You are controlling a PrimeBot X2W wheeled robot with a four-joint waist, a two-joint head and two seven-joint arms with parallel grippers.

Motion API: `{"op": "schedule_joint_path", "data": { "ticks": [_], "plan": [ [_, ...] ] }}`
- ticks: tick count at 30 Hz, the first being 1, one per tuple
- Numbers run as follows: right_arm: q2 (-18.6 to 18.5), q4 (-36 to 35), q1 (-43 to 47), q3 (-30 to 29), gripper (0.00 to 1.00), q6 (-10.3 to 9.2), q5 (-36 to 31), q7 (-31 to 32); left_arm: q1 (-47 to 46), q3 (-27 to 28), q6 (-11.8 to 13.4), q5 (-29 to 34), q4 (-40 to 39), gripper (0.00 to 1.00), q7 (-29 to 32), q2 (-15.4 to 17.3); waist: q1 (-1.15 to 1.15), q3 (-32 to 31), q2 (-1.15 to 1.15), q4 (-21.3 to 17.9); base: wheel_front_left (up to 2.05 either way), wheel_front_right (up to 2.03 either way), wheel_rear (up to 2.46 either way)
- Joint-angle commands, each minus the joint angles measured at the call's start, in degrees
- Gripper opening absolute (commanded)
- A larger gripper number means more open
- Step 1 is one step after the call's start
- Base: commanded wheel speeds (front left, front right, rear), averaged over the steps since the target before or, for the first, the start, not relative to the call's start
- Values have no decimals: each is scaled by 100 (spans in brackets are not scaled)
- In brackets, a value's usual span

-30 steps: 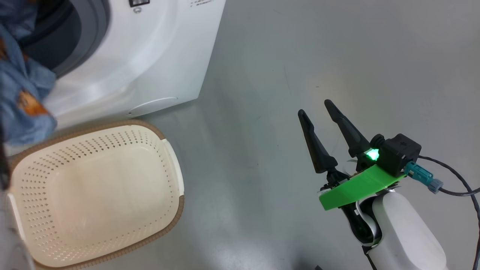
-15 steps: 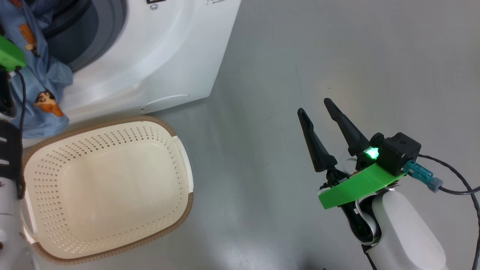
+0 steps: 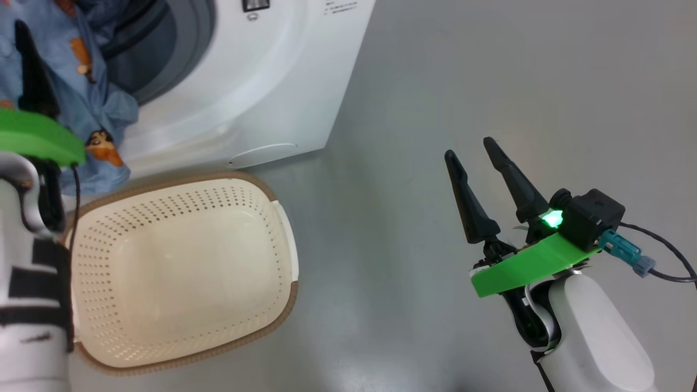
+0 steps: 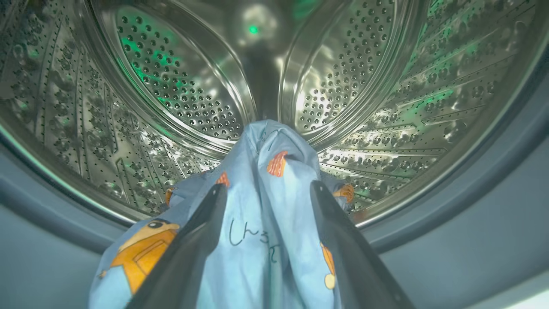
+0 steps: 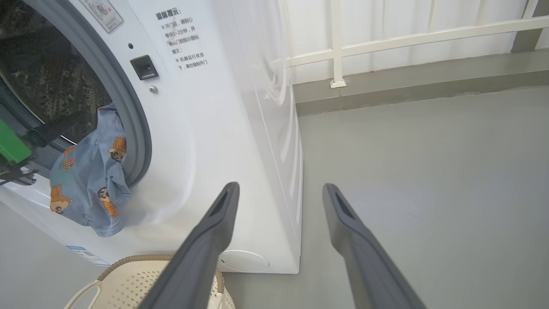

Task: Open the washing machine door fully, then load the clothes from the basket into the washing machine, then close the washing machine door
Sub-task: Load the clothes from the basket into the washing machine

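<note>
Clothes point(image 5: 88, 171) drape over the grey seal point(image 5: 139, 128) of the washing machine point(image 3: 261, 81), part inside the steel drum point(image 4: 180, 94), part hanging outside. The basket point(image 3: 179, 261) on the floor point(image 3: 435, 81) holds nothing. On the left gripper point(image 4: 266, 187) the jaws stand spread, cloth loose between them; on the right gripper point(image 3: 469, 148) they gape, idle. Pushing the cloth in and shutting the door remain, I'd judge.

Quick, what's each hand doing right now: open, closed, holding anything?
Left hand: open, with the blue printed garment lying loose between its fingers.
Right hand: open, holding nothing.
</note>
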Motion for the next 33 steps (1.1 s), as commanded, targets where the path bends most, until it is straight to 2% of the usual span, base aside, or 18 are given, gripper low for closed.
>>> {"op": "schedule_joint_path", "data": {
  "ticks": [1, 13, 19, 26, 33],
  "plan": [
    [37, -150, 78, 60, 100, 9, 72, -27, 286, 106, -35, -30, -387, 100, -30, 174, 0, -45, 0, 87, 0, 0, 0],
    [-69, -208, 106, -165, 100, 9, 51, -27, 1784, 175, -51, -133, -1825, 100, -30, -69, 0, -110, 0, 284, 0, 0, 0],
    [-58, -221, 181, -210, 100, 9, 21, -27, 2639, 182, -53, -148, -2525, 100, -30, -289, 0, -177, 0, 352, 0, 0, 0],
    [-76, -268, 254, -262, 100, 9, 20, -27, 3404, 266, -55, -265, -3139, 100, -30, -520, 0, -214, 0, 397, 0, 0, 0],
    [-123, -294, 337, -334, 100, 9, 5, -27, 3784, 342, -49, -247, -3485, 100, -30, -672, 0, -217, 0, 461, 0, 0, 0]
  ]
}}
